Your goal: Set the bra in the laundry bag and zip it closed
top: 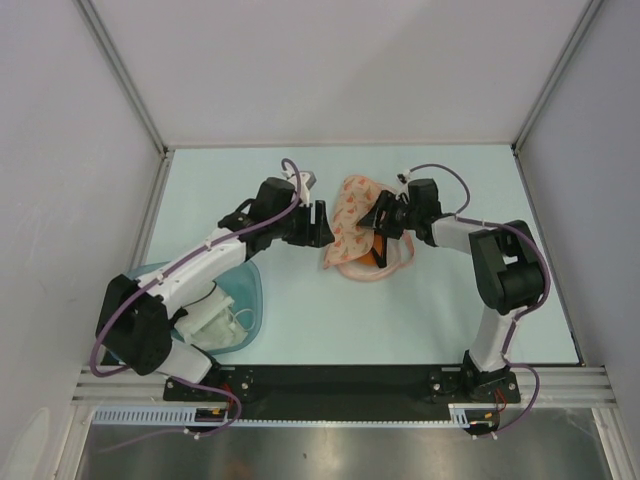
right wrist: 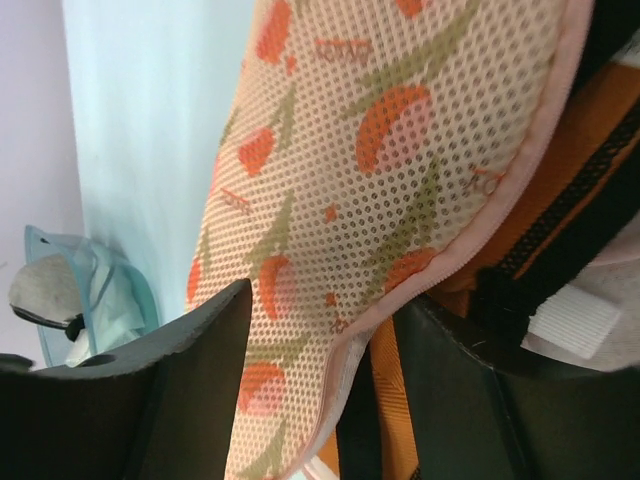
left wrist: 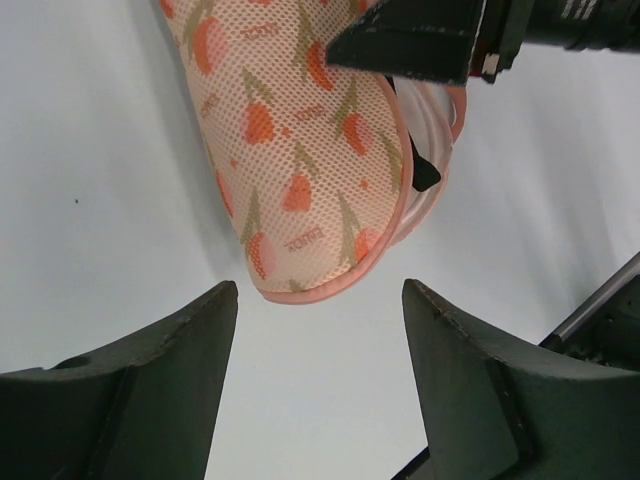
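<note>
Between both arms, the laundry bag [top: 352, 228] lies lengthwise, far-to-near.

I'm in a lab test cell, not a home: pale mint table [top: 330, 330] boxed in by plain white panels [top: 60, 150] on aluminium-profile posts [top: 120, 70]. My two arms are bolted to a black base plate [top: 340, 385] on an extrusion rail [top: 340, 412] at the near edge, with purple cables [top: 105, 335] looped along them. The only household things here are staged props: a mesh laundry bag [top: 355, 225] with an orange-and-black bra in it, and a teal tub [top: 245, 300] with white laundry in it.
</note>
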Tool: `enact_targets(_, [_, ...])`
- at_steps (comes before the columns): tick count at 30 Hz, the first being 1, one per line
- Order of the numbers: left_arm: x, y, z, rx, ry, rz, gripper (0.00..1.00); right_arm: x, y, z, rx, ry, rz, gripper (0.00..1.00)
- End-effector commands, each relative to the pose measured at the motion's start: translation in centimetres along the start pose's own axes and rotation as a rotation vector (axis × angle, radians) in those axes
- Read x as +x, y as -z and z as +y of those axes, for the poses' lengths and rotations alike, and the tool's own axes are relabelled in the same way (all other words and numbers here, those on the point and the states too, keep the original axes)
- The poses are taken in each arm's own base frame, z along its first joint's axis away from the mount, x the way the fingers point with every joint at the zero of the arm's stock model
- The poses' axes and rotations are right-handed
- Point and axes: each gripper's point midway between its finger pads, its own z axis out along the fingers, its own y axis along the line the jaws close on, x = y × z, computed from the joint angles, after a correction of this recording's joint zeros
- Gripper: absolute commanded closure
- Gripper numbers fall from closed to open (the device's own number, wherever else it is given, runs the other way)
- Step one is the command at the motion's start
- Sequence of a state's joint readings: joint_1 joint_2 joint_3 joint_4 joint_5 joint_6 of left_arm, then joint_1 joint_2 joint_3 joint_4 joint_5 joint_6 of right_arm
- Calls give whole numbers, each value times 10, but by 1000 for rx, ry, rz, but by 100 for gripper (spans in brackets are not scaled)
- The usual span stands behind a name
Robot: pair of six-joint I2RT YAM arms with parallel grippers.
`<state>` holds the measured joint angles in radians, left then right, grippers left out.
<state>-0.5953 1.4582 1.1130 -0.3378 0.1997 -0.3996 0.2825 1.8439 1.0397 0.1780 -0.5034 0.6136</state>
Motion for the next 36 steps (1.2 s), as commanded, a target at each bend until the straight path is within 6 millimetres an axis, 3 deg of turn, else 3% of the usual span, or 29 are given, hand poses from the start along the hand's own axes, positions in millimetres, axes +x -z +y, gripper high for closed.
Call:
enact_targets(1, [-25, 11, -2, 39, -15, -80, 28, -8, -13, 2, 21, 11, -33, 40])
enact_targets(5, [-26, 12, 0, 46, -26, -95, 27, -18, -8, 9, 53, 62, -71, 74])
enact_targets(10, [-23, 1, 10, 47, -7, -78, 27, -32, 11, 6, 178, 146, -104, 90])
enact_targets(11, [-24, -2, 11, 47, 0, -80, 27, -41, 17, 14, 168, 180, -129, 94])
enact_targets(13, [-24, -10, 16, 37, 16, -74, 27, -36, 25, 6, 226, 176, -112, 100])
enact_targets(18, [-27, -26, 26, 17, 88, -63, 26, -24, 47, -18, 345, 162, -105, 100])
enact_targets(23, [-28, -52, 11, 127, 129, 0, 23, -19, 54, -46, 363, 119, -106, 100])
enact_targets(27, [-33, -66, 1, 196, 133, 19, 20, -15, 51, -67, 356, 94, -87, 100])
enact_targets(31, [-44, -74, -2, 202, 92, 16, 19, 3, 36, -83, 328, 83, -19, 100])
enact_targets(35, [-46, -89, 2, 199, 63, 42, 13, -5, 26, -83, 295, 80, -35, 100])
enact_targets(36, [-37, -98, 8, 183, 72, 76, 13, -5, 24, -82, 286, 80, -30, 100])
